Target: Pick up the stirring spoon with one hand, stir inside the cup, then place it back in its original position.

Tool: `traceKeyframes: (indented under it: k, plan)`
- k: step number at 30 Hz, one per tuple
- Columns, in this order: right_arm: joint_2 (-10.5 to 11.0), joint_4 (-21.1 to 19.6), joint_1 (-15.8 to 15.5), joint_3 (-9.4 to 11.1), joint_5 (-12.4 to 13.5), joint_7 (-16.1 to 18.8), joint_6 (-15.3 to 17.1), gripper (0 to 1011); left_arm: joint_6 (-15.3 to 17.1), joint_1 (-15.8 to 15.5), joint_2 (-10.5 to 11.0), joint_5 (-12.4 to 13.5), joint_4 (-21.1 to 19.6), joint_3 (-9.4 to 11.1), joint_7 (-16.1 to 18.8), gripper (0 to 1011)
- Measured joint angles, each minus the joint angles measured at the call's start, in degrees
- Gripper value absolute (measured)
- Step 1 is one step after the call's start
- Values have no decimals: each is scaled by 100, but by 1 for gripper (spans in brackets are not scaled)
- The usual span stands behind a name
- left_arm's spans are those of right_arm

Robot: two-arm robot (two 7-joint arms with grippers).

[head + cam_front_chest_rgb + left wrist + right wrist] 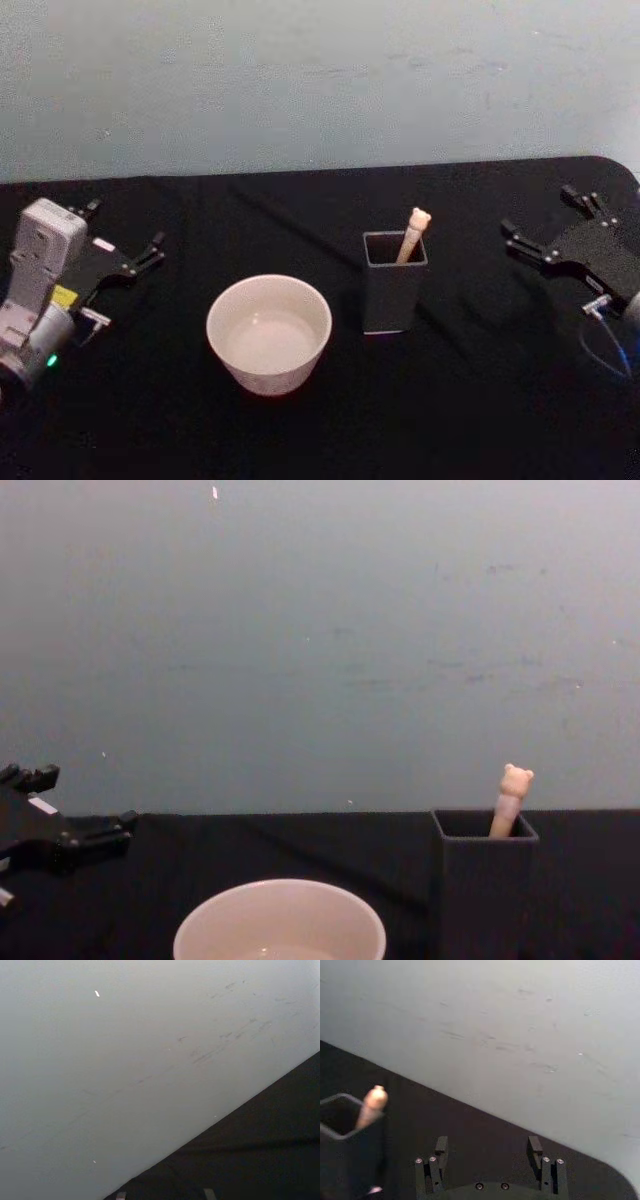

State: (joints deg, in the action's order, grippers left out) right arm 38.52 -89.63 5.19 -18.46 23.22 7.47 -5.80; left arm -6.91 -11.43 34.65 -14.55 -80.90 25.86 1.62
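The stirring spoon [413,236] stands in a tall dark grey square holder [393,282] right of centre; only its beige handle and bear head [515,780] stick out. In the right wrist view the spoon [370,1106] leans out of the holder, off to one side of the fingers. The cream-white cup [268,332] sits left of the holder, and its rim [280,918] shows low in the chest view. My left gripper [122,240] hovers open at the far left. My right gripper [553,222] is open at the far right, well clear of the holder, with nothing between its fingers [535,1147].
A black cloth [470,400] covers the table, with a pale grey wall [320,80] close behind it. The table's far right corner [615,165] is rounded. Bare cloth lies between the holder and my right gripper.
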Motion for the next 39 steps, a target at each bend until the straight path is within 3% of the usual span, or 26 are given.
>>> traceKeyframes:
  k: [5,14,24,39]
  plan:
    - [197,-393,-336,187,465,571,35,1002,0,0,0,1,0,0,0,1001]
    - [194,-622,-441,161,741,1218,153,1002,0,0,0,0,0,0,0,1001]
    - [-128,-480,-98,-53,767,1638,509,1002,0,0,0,0,0,0,1,1001]
    - [-703,73,505,-251,584,1811,917,1002,0,0,0,0,0,0,0,1001]
